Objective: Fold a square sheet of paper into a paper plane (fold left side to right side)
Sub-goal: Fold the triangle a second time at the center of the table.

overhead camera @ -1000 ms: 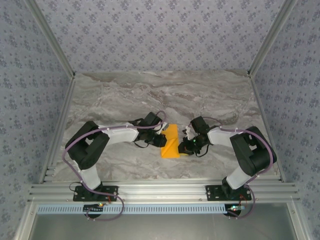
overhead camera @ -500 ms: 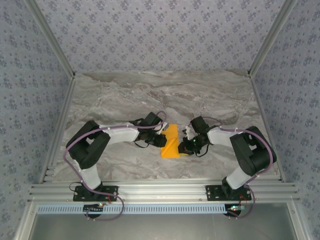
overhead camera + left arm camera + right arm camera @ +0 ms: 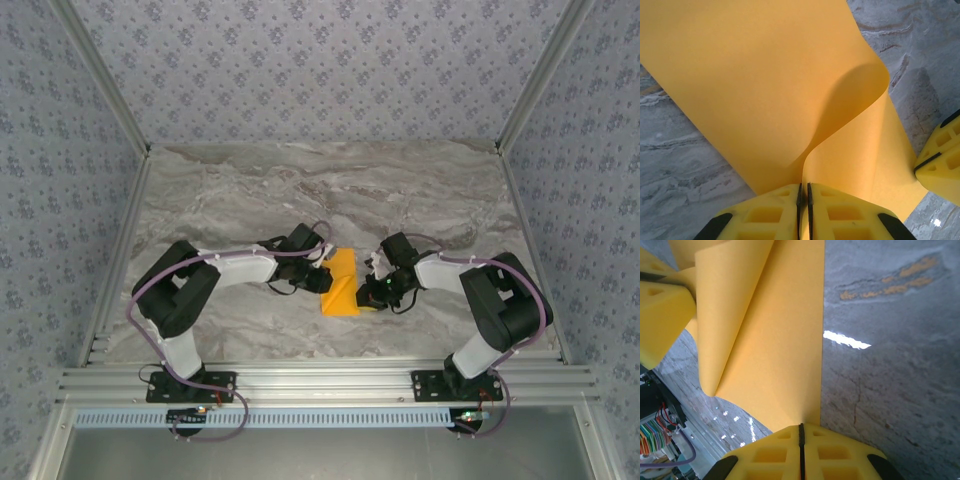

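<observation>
Watching remotely, I saw the square sheet of paper (image 3: 342, 283) bulging near the middle of the table (image 3: 300, 190), with the left gripper (image 3: 804, 189) and right gripper (image 3: 801, 430) both clamped on it. I feared uneven pulling could tear it or skew the crease.

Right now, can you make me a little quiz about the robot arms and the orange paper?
1. True or false: the orange paper sheet lies completely flat.
2. Which gripper is pinching the sheet? A: the left gripper alone. B: the right gripper alone. C: both.
3. Fill in: the table under the sheet looks like grey ____.
Key: 1 false, one side curls up and over; 2 C; 3 marble.
</observation>
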